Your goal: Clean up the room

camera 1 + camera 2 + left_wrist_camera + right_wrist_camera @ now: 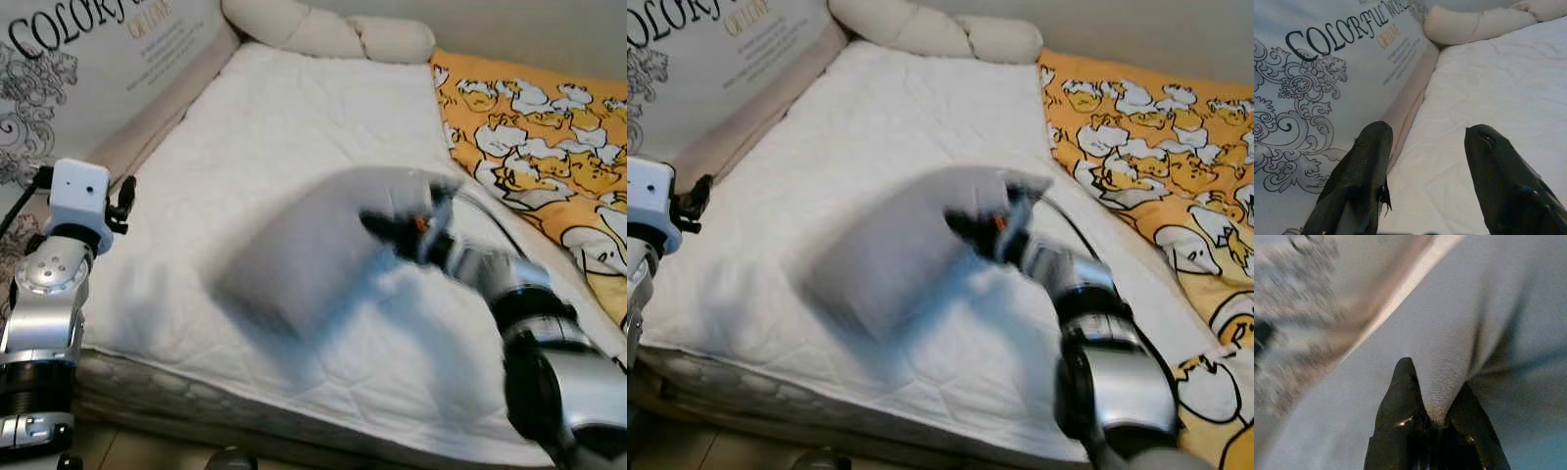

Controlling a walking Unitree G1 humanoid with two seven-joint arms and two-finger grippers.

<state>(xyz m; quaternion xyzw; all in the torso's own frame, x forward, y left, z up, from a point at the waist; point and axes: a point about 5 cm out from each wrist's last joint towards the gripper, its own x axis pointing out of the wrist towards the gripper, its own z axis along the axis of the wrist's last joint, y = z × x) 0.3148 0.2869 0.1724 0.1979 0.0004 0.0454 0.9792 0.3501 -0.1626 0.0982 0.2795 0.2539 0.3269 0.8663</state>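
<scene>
Right gripper (1432,404) is over the middle of the bed (294,127), fingers pinched together on a fold of a grey pillow (313,245). The pillow hangs from the fingers above the white mattress cover (872,117), blurred by motion; its bulk lies left of the gripper, over the near-centre of the bed. I cannot tell whether its lower edge touches the cover. In the right wrist view the cloth bunches up between the two black fingertips.

Left gripper (1425,147) is held up at the near left corner of the bed, fingers apart, nothing between them. It points along the left bed edge toward the far end, close beside the printed wall panel (1312,88) with its black scrollwork and lettering.

A cream bolster (323,29) lies across the far end of the bed. An orange blanket (539,137) with a duck pattern covers the right side, its edge lapping over the white cover.
</scene>
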